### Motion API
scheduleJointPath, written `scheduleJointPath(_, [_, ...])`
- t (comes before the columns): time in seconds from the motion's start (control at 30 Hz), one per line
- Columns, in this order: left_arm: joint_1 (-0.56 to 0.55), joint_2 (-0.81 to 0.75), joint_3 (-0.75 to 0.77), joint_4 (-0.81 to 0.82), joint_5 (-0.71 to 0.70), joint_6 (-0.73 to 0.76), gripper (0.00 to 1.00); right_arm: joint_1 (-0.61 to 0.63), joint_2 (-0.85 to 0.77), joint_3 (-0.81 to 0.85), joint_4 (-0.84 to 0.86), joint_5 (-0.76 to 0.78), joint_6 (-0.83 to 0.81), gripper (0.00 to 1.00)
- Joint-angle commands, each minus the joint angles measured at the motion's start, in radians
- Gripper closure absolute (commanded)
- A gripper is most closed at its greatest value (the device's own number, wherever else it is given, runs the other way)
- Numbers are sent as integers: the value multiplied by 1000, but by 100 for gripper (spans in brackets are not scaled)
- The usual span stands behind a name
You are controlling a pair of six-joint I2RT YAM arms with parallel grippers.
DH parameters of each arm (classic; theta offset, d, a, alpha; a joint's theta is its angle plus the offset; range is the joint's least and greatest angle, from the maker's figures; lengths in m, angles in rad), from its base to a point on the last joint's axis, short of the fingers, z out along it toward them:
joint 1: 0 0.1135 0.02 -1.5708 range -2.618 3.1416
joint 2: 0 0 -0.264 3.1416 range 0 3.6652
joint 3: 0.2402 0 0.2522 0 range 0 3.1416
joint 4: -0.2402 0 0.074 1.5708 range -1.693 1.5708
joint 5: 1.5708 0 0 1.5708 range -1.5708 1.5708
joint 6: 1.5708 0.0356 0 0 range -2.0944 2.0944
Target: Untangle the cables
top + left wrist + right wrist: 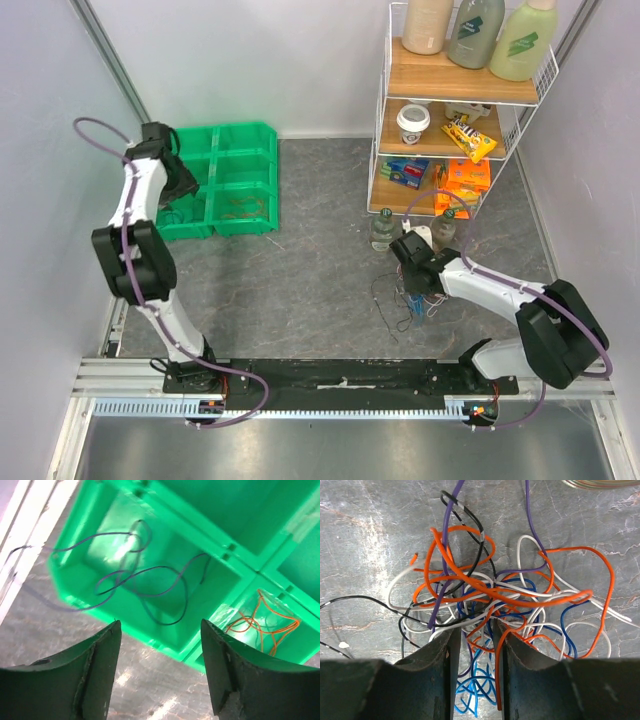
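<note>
At the near edge of the bench both arms are fixed on a black rail. The right arm reaches forward and to the left, and the right tool points down onto the tangle of cables. This tangle lies loose on the grey, stone-pattern surface, in the right half of the bench. It has orange, white, blue, light blue, black and purple strands, which cross each other many times. The right tool is narrow: its 2 fingers stand close together, and several strands, orange and light blue among them, run through the gap. I cannot tell if the fingers really pinch them.

Just behind the tangle stand 2 small clear bottles, upright on the bench.

Further back on the left, the left arm reaches over a green bin tray with several compartments. The left tool is wide and holds nothing. It hangs above the near corner compartment, where a few dark cables lie in loose curves; 1 of them hangs out over the wall. In the compartment beside it lie orange cables.

At the far right stands a wire shelf rack with 3 wooden levels. It carries 3 large bottles on top, a paper cup and a yellow packet in the middle, and coloured boxes below.
</note>
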Motion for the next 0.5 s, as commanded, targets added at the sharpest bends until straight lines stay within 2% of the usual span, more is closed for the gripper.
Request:
scheduleJointPath(0.0, [118, -161, -104, 0, -51, -128, 28, -1, 26, 35, 27, -22, -14, 60])
scheduleJointPath(0.03, [144, -183, -133, 3, -59, -154, 15, -1, 32, 40, 29, -25, -18, 61])
scheduleJointPath(0.13, [226, -241, -203, 0, -108, -238, 11, -1, 44, 49, 27, -34, -32, 60])
scheduleJointPath(0.2, [279, -261, -249, 32, -96, -263, 11, -1, 52, 57, 24, -34, -38, 60])
scheduleJointPath(0.3, [344, -237, -276, 89, 9, -268, 19, -1, 61, 69, 20, -34, -46, 61])
scheduleJointPath(0.47, [352, -169, -265, 188, 27, -205, 25, -1, 72, 87, 9, -34, -60, 61])
